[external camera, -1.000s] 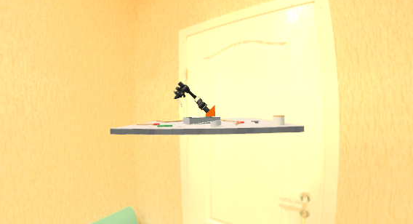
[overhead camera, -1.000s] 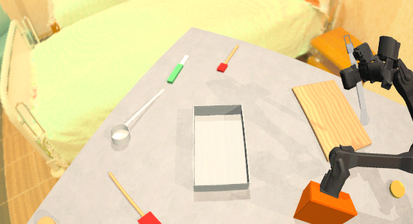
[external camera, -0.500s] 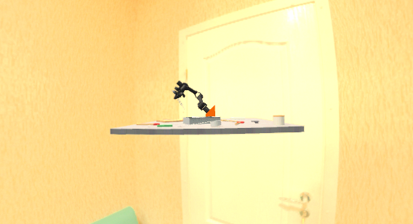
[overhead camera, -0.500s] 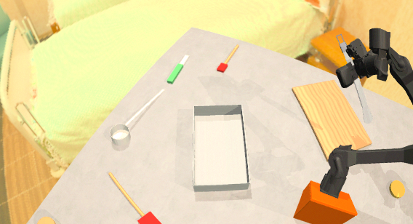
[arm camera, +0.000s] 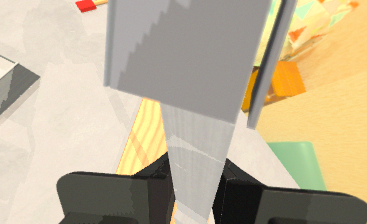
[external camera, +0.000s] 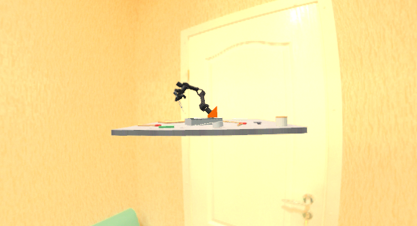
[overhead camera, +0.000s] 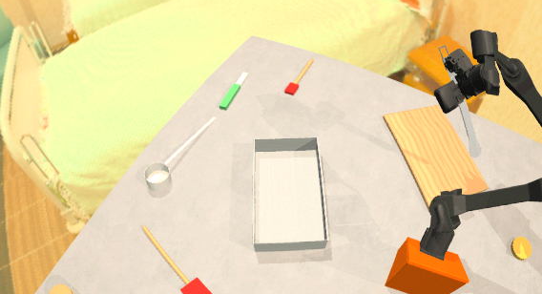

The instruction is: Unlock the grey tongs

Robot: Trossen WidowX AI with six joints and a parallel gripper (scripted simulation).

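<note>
My gripper (overhead camera: 456, 93) (external camera: 178, 98) (arm camera: 193, 146) is shut on the grey tongs (overhead camera: 469, 127) (external camera: 180, 106) (arm camera: 201, 135) and holds them high above the table. In the exterior view the tongs hang below the fingers, tips pointing down at a slant. Their arms look close together. In the wrist view the wide grey end fills the top middle, near the camera. The lock itself cannot be made out. The wooden board (overhead camera: 420, 141) (arm camera: 144, 130) lies flat below; in the top view the lower part of the tongs shows by its right edge. The roasting tin (overhead camera: 291, 246) (external camera: 202, 122) holds no tongs.
A green-handled tool (overhead camera: 230, 96), a red-headed tool (overhead camera: 292, 88) and a long-handled cup (overhead camera: 158, 178) lie beyond or left of the tin. Another red-headed tool (overhead camera: 196, 286) lies at the near left. The orange arm base (overhead camera: 427, 270) and a yellow disc (overhead camera: 521, 248) are at the near right.
</note>
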